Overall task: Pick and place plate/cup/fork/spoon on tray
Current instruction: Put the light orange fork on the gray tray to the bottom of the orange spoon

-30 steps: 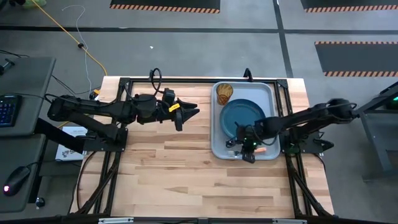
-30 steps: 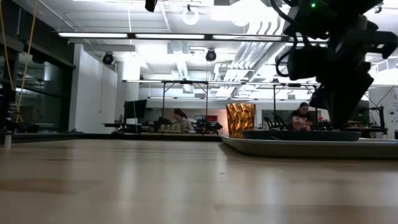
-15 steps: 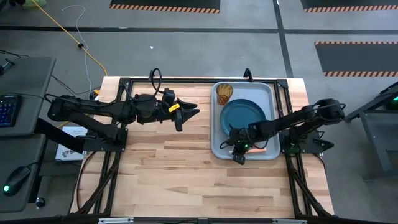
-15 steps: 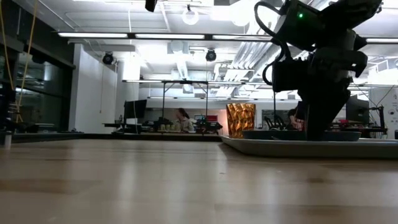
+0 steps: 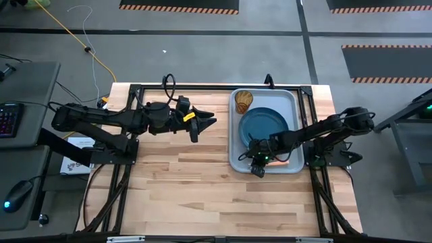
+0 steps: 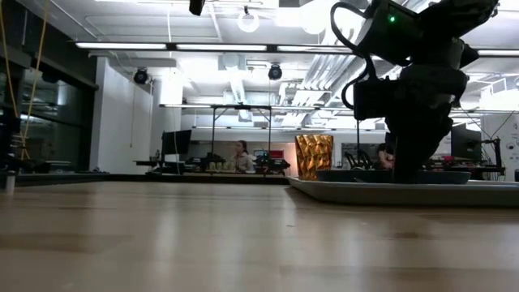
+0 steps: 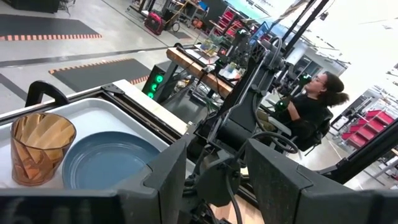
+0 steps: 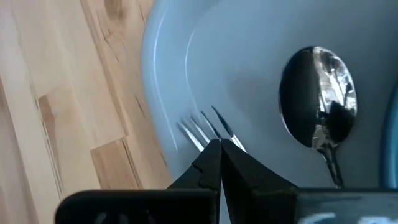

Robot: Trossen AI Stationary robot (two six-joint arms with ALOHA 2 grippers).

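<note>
Fingers (image 8: 208,163) of the right gripper (image 5: 257,167) are pressed shut over the fork (image 8: 205,129) lying beside the spoon (image 8: 318,98) in the tray (image 5: 237,128); left gripper (image 5: 206,122) hangs parted, empty

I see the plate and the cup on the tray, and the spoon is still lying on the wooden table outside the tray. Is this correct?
Not quite. The spoon lies inside the tray, beside the fork, as the right wrist view shows. The plate and the cup are on the tray, as you said.
</note>
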